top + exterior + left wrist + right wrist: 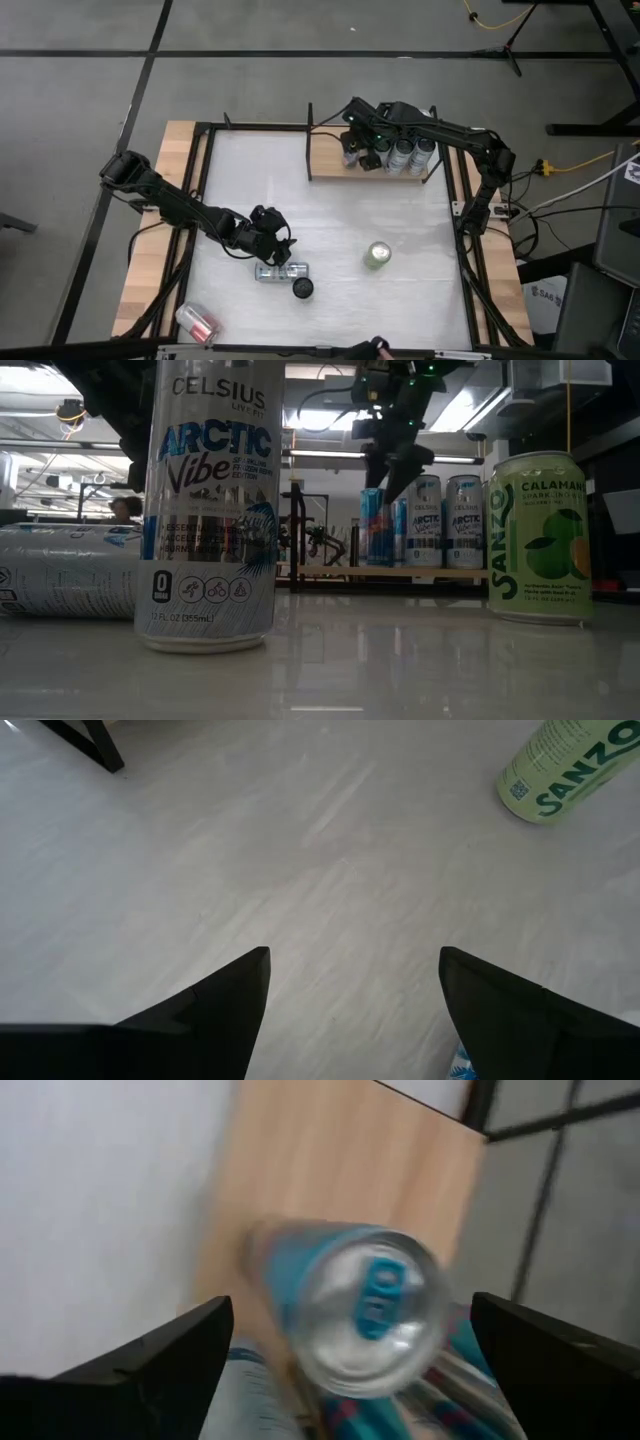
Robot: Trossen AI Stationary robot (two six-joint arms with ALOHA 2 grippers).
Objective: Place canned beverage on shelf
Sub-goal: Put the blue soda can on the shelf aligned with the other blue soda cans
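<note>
The shelf [330, 160] stands at the far edge of the desk [330, 215], right of centre. Several cans stand close together on it. The right gripper [362, 150] hangs directly above the leftmost of them, the blue can [345, 1305]. Its jaws are spread wide on either side of the can top, with clear gaps, and grip nothing. The can stands upright on the shelf board, just beside its neighbour.

The left gripper [268, 240] is near the desk centre-left, jaws open and empty, above bare desk surface. Just on its near side a silver can [281, 271] lies on its side, and an upright Celsius can [208, 510] stands touching or close beside it. A green Sanzo can [377, 255] stands well apart to the right. A pink can [197, 323] lies at the near left corner.

Handling judgement: a beverage can is a rigid, smooth metal cylinder, moderately heavy if full, thin-walled and liable to dent under excess force. The painted wall is slippery. Take hold across the mid-body, jaws square to the wall. Lying cans may roll when touched. Set each can down upright before opening the jaws, clear of the neighbouring cans.
</note>
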